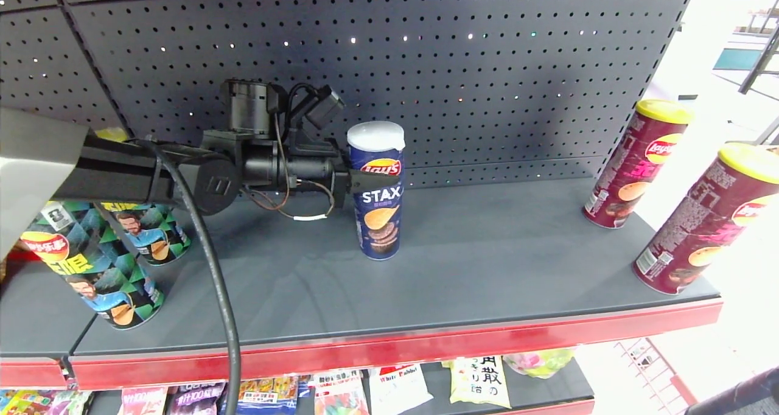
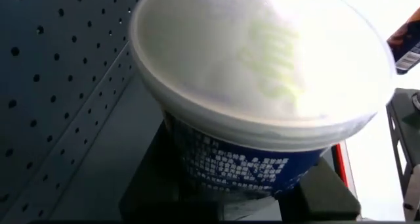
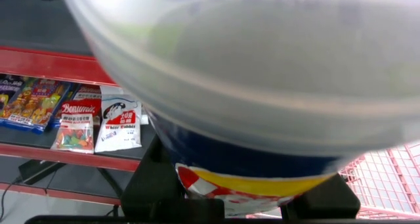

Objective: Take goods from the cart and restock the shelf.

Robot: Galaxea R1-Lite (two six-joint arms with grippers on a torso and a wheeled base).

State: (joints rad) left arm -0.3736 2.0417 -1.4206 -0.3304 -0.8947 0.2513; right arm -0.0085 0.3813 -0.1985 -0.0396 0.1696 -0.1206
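While left gripper (image 1: 359,187) jaws clamp the blue can (image 1: 378,211) upright on the shelf (image 1: 499,251), right gripper (image 3: 239,201) jaws clamp a second can (image 3: 262,165).

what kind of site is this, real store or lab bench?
Most likely a shop aisle, though it may be a mock-up. There is a pegboard-backed shelf with a red front edge, chip cans standing on it, and snack packets on the shelf below.
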